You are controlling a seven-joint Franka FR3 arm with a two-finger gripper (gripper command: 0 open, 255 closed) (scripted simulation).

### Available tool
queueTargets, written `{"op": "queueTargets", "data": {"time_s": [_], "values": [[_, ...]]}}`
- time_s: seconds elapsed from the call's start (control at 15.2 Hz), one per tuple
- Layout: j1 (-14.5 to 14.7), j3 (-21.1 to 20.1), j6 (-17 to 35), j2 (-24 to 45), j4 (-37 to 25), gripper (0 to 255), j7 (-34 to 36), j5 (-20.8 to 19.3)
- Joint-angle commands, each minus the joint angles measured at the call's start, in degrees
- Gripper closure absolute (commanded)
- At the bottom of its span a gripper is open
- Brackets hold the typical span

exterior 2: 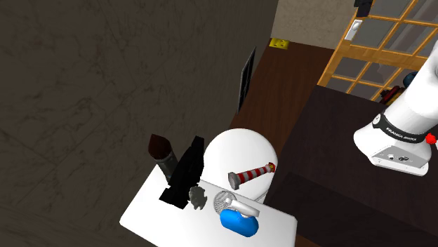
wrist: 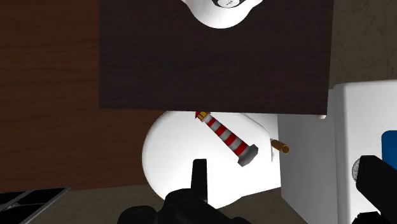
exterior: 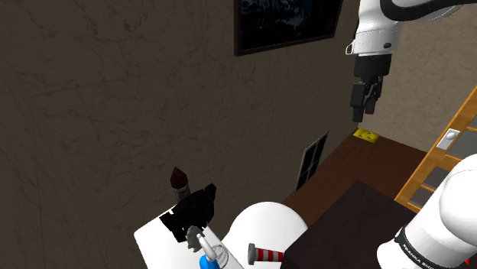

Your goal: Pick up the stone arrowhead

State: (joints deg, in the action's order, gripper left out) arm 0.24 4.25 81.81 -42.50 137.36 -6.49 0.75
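While the gripper hangs high in open air, fingers apart, the arrowhead lies near an edge of the white table.

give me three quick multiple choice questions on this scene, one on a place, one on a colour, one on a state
1. The grey arrowhead lies: A on the floor; B on the white table; C on the dark stand.
2. The stripes of the lighthouse are: A blue and yellow; B green and black; C red and white.
3. The gripper is: A open, in the air; B shut on the arrowhead; C resting on the table.
Answers: 1 B, it sits on the tabletop; 2 C, red and white bands show along it; 3 A, its fingers stand apart in the wrist view.
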Motion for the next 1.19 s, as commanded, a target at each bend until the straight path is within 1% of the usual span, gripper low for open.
{"op": "queueTargets", "data": {"time_s": [0.0, 0.33, 0.59, 0.86, 1.12], "values": [[0.00, 0.00, 0.00, 0.00, 0.00, 0, 0.00, 0.00], [1.99, -3.91, 9.64, -0.22, 7.14, 0, 4.31, 4.47], [3.95, -7.35, 18.06, 1.42, 11.53, 0, 7.45, 8.11], [6.07, -11.02, 27.10, 4.89, 14.56, 0, 10.36, 11.70], [8.18, -14.77, 36.63, 10.26, 16.08, 0, 13.11, 14.95]]}}
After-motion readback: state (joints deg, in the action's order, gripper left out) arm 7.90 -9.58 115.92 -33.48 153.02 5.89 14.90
